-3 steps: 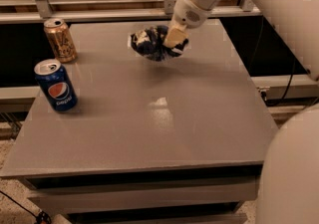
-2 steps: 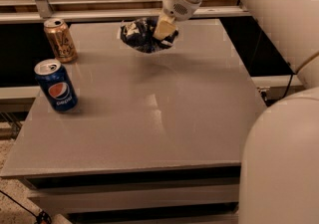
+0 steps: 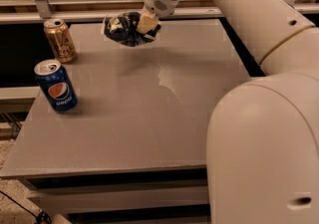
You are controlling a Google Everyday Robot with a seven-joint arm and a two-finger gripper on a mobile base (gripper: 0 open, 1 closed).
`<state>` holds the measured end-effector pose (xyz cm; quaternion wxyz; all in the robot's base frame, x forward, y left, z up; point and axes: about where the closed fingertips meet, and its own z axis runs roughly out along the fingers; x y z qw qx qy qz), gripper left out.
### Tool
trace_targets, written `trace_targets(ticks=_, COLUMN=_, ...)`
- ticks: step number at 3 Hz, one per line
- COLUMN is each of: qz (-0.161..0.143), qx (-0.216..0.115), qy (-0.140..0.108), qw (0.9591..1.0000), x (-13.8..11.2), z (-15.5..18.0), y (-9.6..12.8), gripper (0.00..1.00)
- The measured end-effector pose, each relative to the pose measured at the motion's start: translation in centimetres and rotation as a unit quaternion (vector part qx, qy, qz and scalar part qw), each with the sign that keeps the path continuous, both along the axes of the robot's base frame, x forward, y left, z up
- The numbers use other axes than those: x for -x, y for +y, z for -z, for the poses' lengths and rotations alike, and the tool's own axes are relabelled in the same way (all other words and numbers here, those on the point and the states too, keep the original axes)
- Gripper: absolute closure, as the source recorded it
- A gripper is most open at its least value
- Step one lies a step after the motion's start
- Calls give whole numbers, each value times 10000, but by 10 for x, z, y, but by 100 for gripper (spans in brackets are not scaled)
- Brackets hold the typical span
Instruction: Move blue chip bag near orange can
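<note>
Nearest, close to the left edge of the flat grey desk (image 3: 149, 128), stands the cylindrical metal blue Pepsi can (image 3: 56, 86) with its red-white-blue logo. Beyond it, toward the far-left corner, stands the metallic, silver-topped orange can (image 3: 60, 40), upright and apart from the Pepsi can. Farther back, near the middle of the far edge, the two-finger gripper (image 3: 147, 23) on the white arm (image 3: 239, 14) has its jaws closed on the right end of the small, crumpled foil blue chip bag (image 3: 124, 28) with white patches, which seems to hang clear of the surface. The pinch looks to be on one end only, so the slack foil could slip free and drop short of the can. Carried too far toward the far-left corner, the dangling bag or the gripper could knock the orange can over or push it off the left edge. Compared with a second ago, the bag and gripper have travelled along the far edge toward the orange can, narrowing the gap; both cans stand where they were.
</note>
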<state>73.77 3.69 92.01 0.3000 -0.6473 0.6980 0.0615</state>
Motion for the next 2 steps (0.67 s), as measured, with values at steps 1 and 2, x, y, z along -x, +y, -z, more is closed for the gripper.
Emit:
trace_targets(ticks=1, qz=-232, qx=-84, qy=-36, qw=9997, x=-9, z=2, y=24, gripper=100)
trace_targets(ticks=2, qz=-560, qx=-113, qy=-25, qw=9984, x=-4, z=3, y=52, gripper=100)
